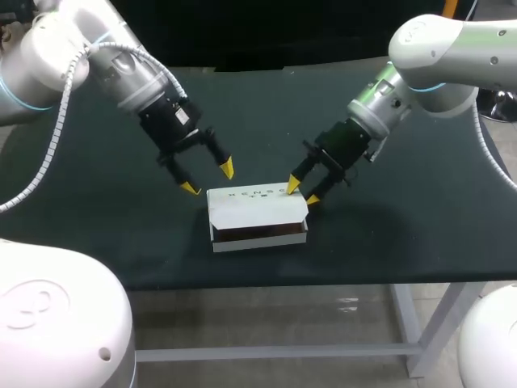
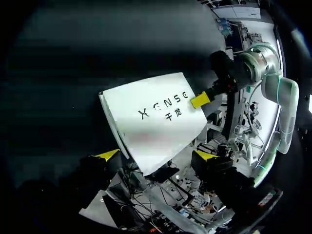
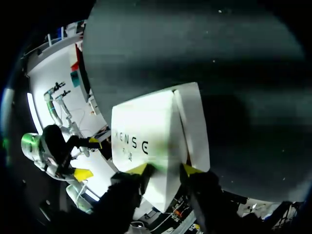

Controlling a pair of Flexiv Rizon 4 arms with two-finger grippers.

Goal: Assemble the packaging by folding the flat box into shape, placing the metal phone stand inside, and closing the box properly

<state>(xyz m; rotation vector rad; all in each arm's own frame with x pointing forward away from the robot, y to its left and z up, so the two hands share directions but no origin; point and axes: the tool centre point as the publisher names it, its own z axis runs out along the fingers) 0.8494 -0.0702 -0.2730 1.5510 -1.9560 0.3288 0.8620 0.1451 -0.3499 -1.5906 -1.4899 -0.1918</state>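
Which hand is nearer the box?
Right. The right hand is at the far right corner of the box, one tip touching it; the left hand hangs just off its far left corner.

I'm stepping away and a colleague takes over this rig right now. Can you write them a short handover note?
Left gripper: open, empty, just behind the left end of the white box.
Right gripper: at the box's right end, against the lid; grip unclear.
Box: folded into shape, mid-table; lid down, but a dark gap shows along the front.
Phone stand: not in view, so I can't confirm it is inside.
Left to do: check the stand, then press the lid fully shut.
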